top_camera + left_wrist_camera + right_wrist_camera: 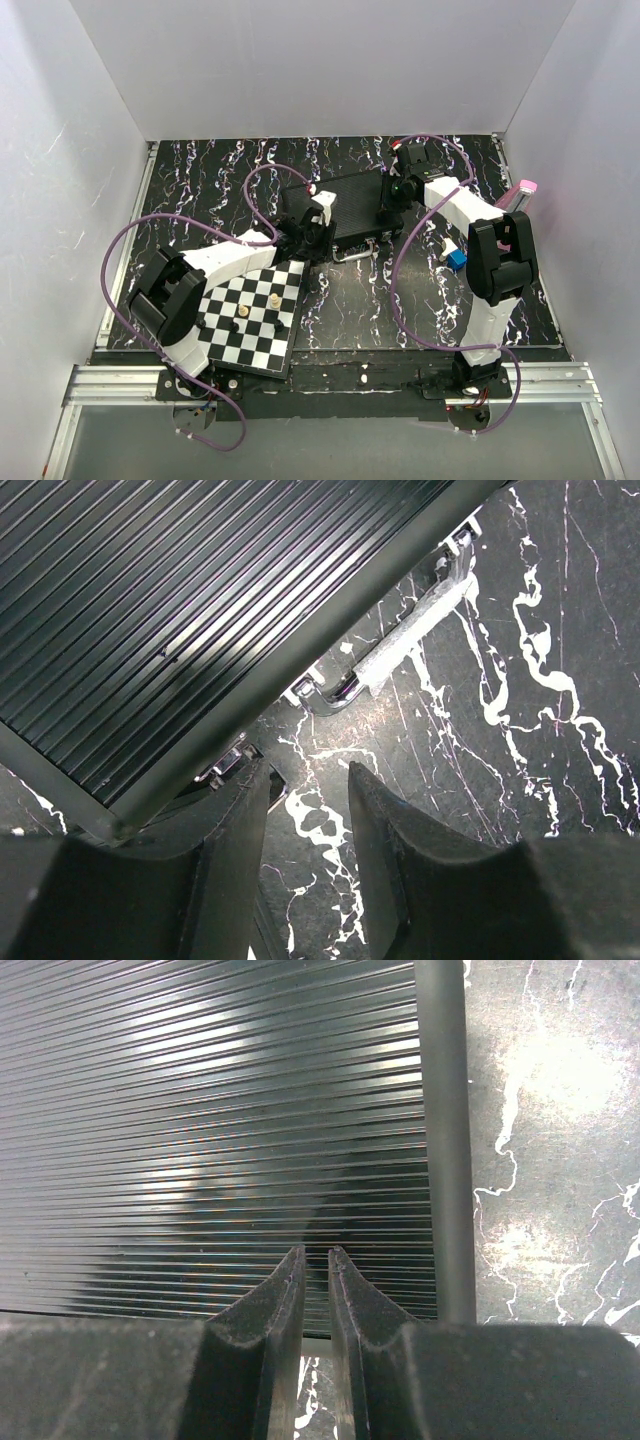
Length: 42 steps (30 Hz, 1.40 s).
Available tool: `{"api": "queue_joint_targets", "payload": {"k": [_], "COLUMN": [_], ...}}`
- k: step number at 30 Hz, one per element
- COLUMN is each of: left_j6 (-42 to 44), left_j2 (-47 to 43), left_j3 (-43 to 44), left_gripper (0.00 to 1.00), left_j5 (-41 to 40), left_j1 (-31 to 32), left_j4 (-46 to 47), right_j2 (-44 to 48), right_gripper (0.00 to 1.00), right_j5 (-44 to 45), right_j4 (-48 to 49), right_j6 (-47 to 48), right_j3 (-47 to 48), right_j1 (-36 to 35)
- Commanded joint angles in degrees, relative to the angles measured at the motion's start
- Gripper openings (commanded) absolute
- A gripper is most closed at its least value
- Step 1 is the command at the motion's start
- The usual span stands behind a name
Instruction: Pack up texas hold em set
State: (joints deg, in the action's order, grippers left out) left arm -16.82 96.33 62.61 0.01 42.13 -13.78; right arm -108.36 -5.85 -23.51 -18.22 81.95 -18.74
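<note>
- Closed black ribbed briefcase (340, 205) lies on the marbled table (350, 300); I judge it rigid, heavy and slick.
- My left gripper (307, 775) is partly open and empty, beside the silver handle (400, 645), likely the best hold.
- My right gripper (315, 1260) is almost closed and empty, over the lid.

Black marbled table (350, 300) bears closed briefcase (345, 205), chessboard (262, 335), possibly metronome (520, 192).

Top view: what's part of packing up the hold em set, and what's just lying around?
Job:
- black ribbed briefcase, lid down
- silver handle on its front edge

Lying about:
- chessboard with chess pieces
- pink metronome
- small blue object
</note>
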Motion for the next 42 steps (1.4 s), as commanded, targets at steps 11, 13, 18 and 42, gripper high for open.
{"api": "queue_joint_targets", "payload": {"k": [11, 13, 18, 42], "left_j6": [-3.0, -3.6, -4.5, -8.3], "left_j2": [-0.1, 0.2, 0.8, 2.7], "left_j3": [-5.2, -5.9, -7.7, -14.4], "left_gripper": [0.36, 0.35, 0.35, 0.34], "left_j5": [1.9, 2.2, 2.6, -5.2], "left_j1": [0.1, 0.0, 0.1, 2.2], "left_j4": [4.6, 5.3, 6.8, 12.3], "right_j2": [-1.5, -1.4, -1.5, -1.0], "right_gripper": [0.23, 0.22, 0.22, 0.22], "right_j5": [0.0, 0.0, -0.1, -0.8], "right_j4": [-5.1, -5.1, -5.1, -5.4], "right_j6": [0.5, 0.5, 0.3, 0.0], "right_j3": [-2.3, -2.2, -2.2, -2.1], "right_j1": [-0.2, -0.3, -0.2, -0.3]}}
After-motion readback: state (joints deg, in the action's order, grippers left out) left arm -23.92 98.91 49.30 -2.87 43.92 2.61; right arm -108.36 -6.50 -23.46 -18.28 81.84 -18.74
